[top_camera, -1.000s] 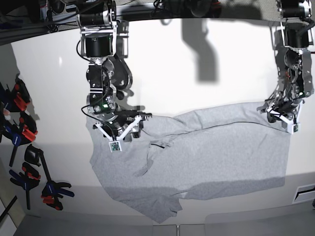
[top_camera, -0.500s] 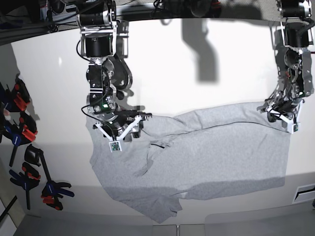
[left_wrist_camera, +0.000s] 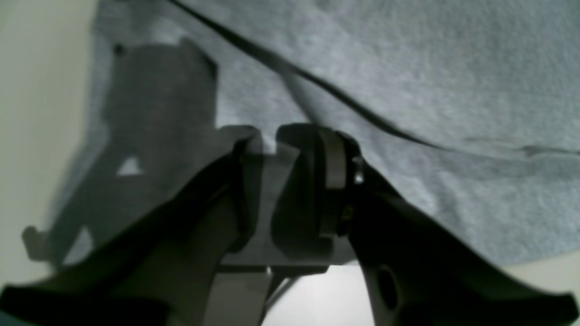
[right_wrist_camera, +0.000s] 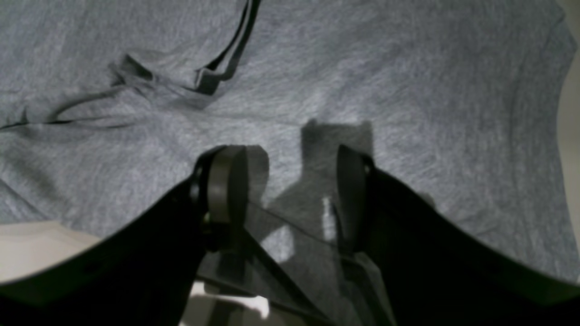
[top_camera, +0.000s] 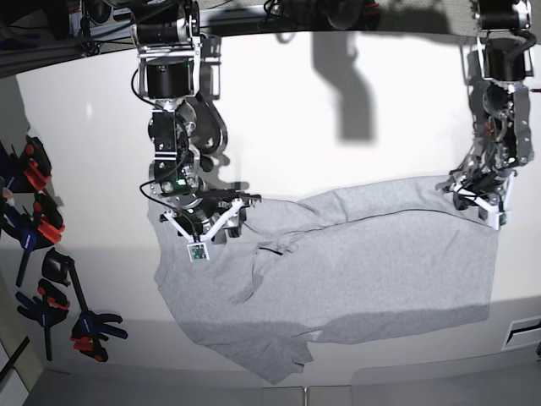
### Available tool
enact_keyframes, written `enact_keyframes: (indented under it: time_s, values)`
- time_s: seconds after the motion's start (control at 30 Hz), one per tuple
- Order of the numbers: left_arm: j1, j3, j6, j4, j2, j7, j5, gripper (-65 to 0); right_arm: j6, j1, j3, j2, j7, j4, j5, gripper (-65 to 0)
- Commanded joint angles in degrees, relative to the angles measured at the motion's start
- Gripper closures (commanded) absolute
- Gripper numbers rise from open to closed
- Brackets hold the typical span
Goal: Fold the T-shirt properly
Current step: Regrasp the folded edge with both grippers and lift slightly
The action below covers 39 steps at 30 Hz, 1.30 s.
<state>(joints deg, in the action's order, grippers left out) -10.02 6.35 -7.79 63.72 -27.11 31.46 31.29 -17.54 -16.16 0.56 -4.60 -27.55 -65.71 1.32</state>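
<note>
Grey T-shirt [top_camera: 355,262] lies under both end effectors.

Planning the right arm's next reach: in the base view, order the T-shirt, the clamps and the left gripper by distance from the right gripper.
1. Light grey cotton T-shirt, directly beneath the right gripper.
2. Orange-and-black clamps, table's left edge.
3. Left gripper, far right.

Plenty of room up top, left edge is cluttered

I've got bare table [top_camera: 355,161] between the two arms above the T-shirt [top_camera: 363,262], so a gripper can pass there freely. The clamps [top_camera: 42,254] piled along the table's left edge, just beside the shirt's left side, block that way in. Narrow bare strip below the hem.
</note>
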Motion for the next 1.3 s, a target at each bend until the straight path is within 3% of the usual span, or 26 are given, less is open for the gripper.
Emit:
enact_keyframes:
  time_s: [0.0, 0.27, 0.5, 1.27]
  values:
    - [-1.2, 0.3, -0.4, 0.8, -0.6, -1.4, 0.3, -18.1, 0.4, -1.6, 0.2, -0.2, 1.2, -1.1, 0.3, -29.5]
    - [-1.2, 0.3, -0.5, 0.8, 0.6, -1.6, 0.1, -18.1, 0.4, -1.6, 0.2, -0.2, 1.2, -1.1, 0.3, -29.5]
    - [-1.2, 0.3, -0.5, 0.8, 0.6, -1.6, -4.2, -18.1, 0.4, -1.6, 0.2, -0.1, 1.2, -1.1, 0.3, -29.5]
    - [-1.2, 0.3, -0.5, 0.8, 0.6, -2.6, -4.2, -18.1, 0.4, -1.6, 0.2, -0.1, 1.2, -1.1, 0.3, -29.5]
